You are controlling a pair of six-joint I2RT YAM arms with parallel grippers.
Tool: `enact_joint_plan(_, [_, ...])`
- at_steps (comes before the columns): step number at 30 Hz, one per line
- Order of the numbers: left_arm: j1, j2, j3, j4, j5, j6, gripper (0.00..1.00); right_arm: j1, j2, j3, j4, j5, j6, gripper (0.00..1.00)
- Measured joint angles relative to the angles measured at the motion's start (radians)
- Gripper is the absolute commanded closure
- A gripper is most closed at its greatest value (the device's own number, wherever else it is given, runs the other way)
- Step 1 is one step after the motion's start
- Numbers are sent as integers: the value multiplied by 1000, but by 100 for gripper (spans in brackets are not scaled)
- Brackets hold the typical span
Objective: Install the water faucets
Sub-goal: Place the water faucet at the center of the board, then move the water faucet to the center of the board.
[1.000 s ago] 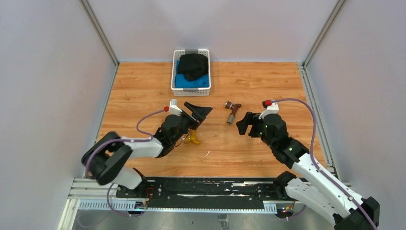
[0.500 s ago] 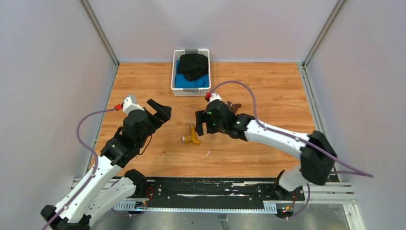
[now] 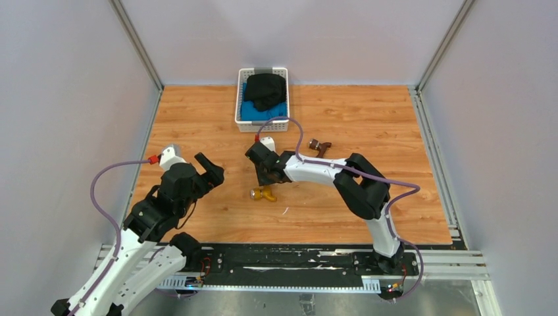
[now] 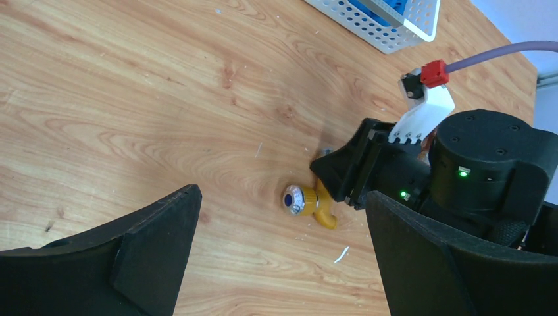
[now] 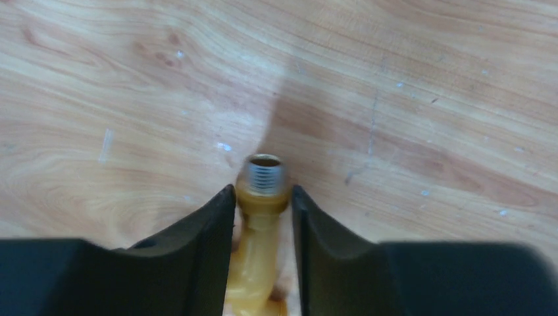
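Observation:
The brass-yellow faucet lies on the wooden table near its middle, knob end toward the left arm. My right gripper has come down over it. In the right wrist view its fingers press both sides of the yellow collar just below the silvery threaded end. The dark reddish-brown faucet lies farther back and to the right, beside the right arm. My left gripper hovers open to the left. Its wrist view shows the yellow faucet ahead between its wide fingers, with the right gripper on it.
A white basket with black and blue cloth in it stands at the back centre, also seen as the basket in the left wrist view. Grey walls and metal posts enclose the table.
My right arm swung left across the table, past the brown faucet, and its jaws narrowed onto the yellow faucet. My left arm drew back to the left, still open.

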Motion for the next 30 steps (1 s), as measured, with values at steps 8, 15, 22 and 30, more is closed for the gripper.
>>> enact_joint_plan(8, [0,0,-8,0,6,5,0,5,-44,-75,24,4,-63,100])
enact_joint_plan(15, [0,70,-21,54,85,48,0,-38,-399,-395,-6,-72,-396,100])
enact_joint_plan(22, [0,187,-25,140,192,71,0,-183,-682,-582,-25,-161,-687,100])
enact_joint_plan(30, [0,188,-54,212,234,68,0,-253,-642,-642,-14,-129,-750,64])
